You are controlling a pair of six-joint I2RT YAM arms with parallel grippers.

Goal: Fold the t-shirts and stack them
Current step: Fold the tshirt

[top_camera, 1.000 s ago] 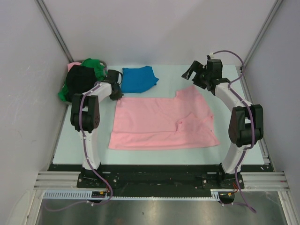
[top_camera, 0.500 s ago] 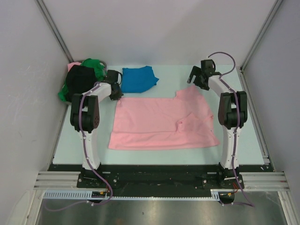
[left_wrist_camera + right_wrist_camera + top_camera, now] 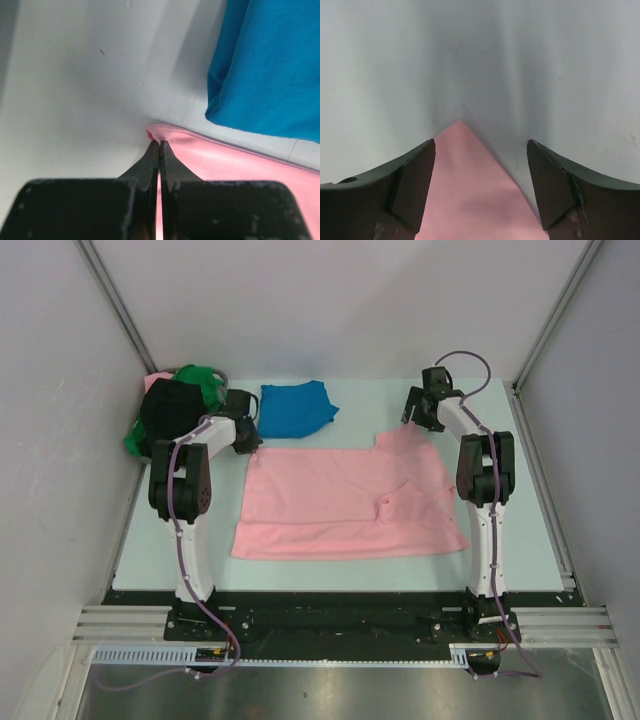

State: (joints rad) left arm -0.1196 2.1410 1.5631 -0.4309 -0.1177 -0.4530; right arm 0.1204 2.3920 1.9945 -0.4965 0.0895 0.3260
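A light pink t-shirt (image 3: pixel 345 498) lies spread flat in the middle of the table. My left gripper (image 3: pixel 250 443) is shut on its far left corner (image 3: pixel 156 136). My right gripper (image 3: pixel 412 415) is open, its jaws straddling the shirt's far right corner (image 3: pixel 465 165) just above the table. A folded bright blue t-shirt (image 3: pixel 296 407) lies behind the pink one and shows in the left wrist view (image 3: pixel 265 65). The black t-shirt (image 3: pixel 170 406) and green t-shirt (image 3: pixel 200 380) are bunched at the far left.
A bit of pink cloth (image 3: pixel 157 380) shows behind the black and green pile. The pale table (image 3: pixel 340 570) is enclosed by white walls on the left, right and back. A small raised fold (image 3: pixel 386 504) sits on the pink shirt's right part.
My right arm has swung in and lowered its open gripper onto the pink shirt's far right corner. The left arm has not moved.
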